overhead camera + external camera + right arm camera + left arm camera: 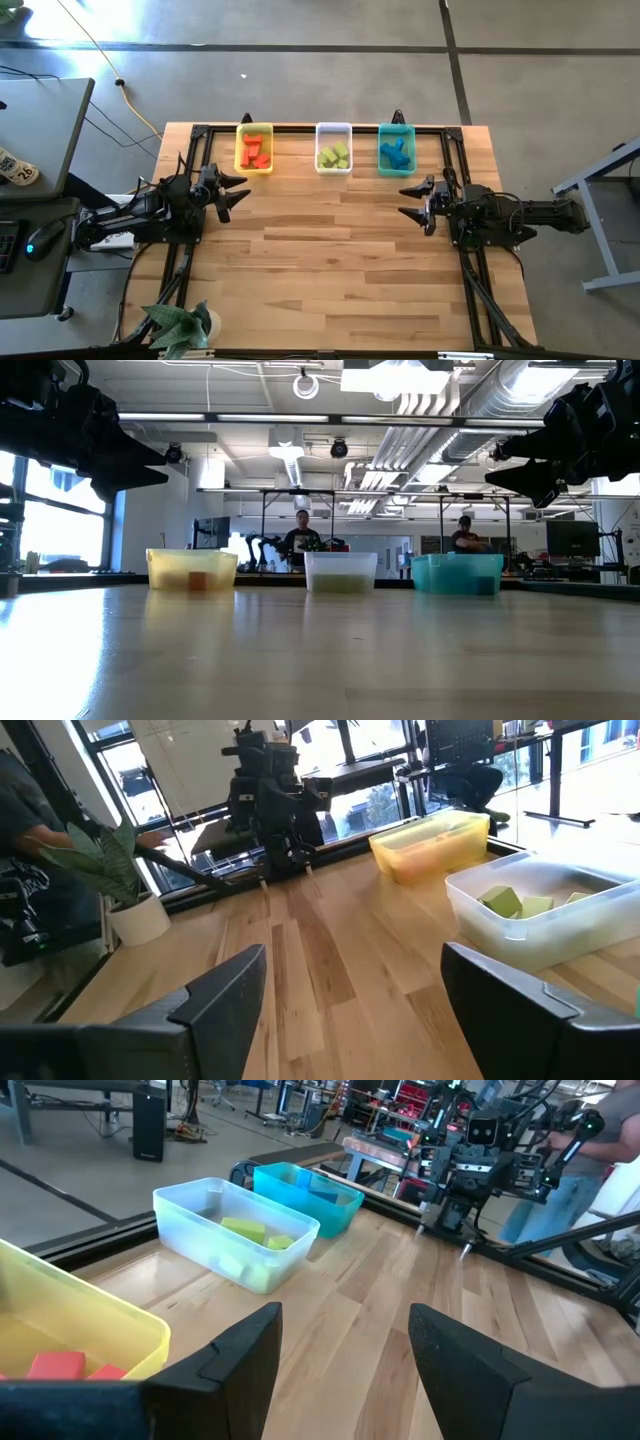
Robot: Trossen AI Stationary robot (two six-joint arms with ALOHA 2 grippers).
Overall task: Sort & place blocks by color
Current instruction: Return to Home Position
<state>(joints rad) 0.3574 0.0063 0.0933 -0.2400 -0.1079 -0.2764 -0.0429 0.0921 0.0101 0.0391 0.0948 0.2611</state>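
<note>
Wood, pale and planked: the table (330,270), on which we find no loose block. Item one, red-orange blocks (256,150), heaped together in the yellow bin (238,165) at the far edge, nearest the left arm. Item two, yellow-green blocks (335,155), in the clear bin (333,127) just beside it, in the middle of the row. Item three, blue blocks (394,152), in the teal bin (396,127), nearest the right arm. We judge the sorting complete, each colour in its own bin. Handling, as we judge it: small solid pieces, stiff and light, not fragile, with smooth faces that may slip under a loose pinch. A short bar is best taken across its narrow width at mid-length, a cube across two opposite flat faces. Where pieces lie touching in a bin, we would take the topmost first. Left gripper (240,192): fingers spread, nothing between them, held above the table near its left edge, pointing inward. Right gripper (405,200): likewise spread and empty, near the right edge, facing the left one and well apart from it.
</note>
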